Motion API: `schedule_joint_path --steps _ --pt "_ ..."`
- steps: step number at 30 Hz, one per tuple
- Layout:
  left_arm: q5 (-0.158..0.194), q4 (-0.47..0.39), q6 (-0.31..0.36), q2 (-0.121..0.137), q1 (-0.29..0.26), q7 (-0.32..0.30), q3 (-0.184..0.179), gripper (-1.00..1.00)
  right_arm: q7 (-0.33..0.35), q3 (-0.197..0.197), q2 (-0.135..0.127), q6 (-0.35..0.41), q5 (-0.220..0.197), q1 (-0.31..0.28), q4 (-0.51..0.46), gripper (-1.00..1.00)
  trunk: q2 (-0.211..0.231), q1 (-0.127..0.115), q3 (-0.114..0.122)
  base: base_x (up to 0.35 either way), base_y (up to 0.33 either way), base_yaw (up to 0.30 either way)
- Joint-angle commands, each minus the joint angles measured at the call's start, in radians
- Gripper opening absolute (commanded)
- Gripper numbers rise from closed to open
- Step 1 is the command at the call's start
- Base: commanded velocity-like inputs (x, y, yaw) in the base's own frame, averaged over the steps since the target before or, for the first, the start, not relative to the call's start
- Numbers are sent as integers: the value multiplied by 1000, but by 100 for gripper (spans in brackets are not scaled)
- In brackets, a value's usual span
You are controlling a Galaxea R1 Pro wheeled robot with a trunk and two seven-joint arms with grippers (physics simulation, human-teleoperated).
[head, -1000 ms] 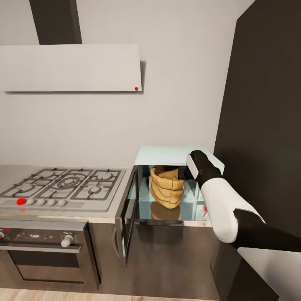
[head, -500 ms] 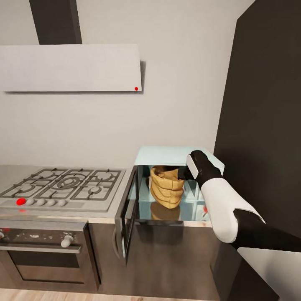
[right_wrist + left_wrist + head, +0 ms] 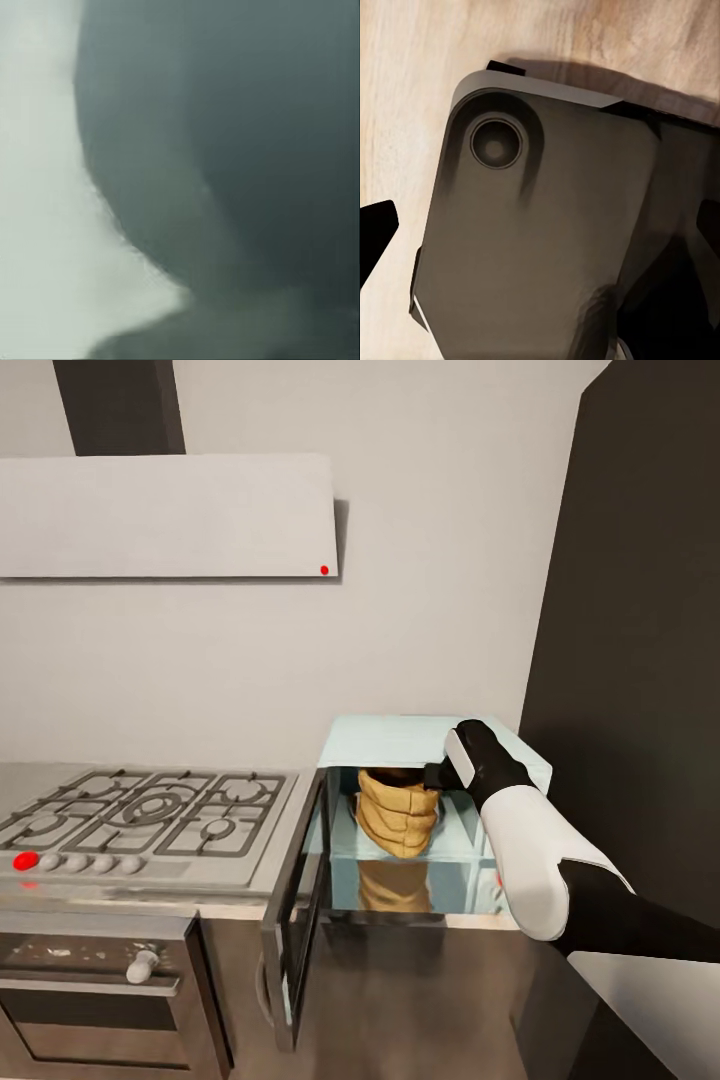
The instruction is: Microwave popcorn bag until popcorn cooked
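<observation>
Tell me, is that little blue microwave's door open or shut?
Open: the microwave door swings out leftward, and the popcorn bag stands inside.

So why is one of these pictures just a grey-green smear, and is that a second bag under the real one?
Right wrist view: the camera seems too close to something, so all is soft blur. Head view: sharp; the glossy microwave floor mirrors the popcorn bag, giving the tan copy below, while the right gripper is at the bag's rim. Left wrist view: clear, a dark grey part of the robot over the wood floor.
</observation>
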Motion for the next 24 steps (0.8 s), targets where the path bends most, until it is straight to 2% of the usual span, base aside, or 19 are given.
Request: schedule_joint_path --steps 1,2,3,15,24 --pt "5 -1 -2 0 0 -1 1 100 2 -6 2 5 30 0 45 -100 0 0 -1 15 0 0" --pt "5 -1 -2 0 0 0 1 100 3 -6 2 5 30 0 45 -100 0 0 -1 8 0 0" --pt "5 -1 -2 0 0 -1 1 100 4 -6 2 5 30 0 45 100 0 0 -1 4 0 0" --pt "5 -1 -2 0 0 -1 1 100 5 -6 2 5 33 0 43 100 0 0 -1 0 0 0" --pt "5 -1 -3 0 0 -1 1 100 9 -4 2 5 24 0 -10 100 0 0 -1 0 0 0"
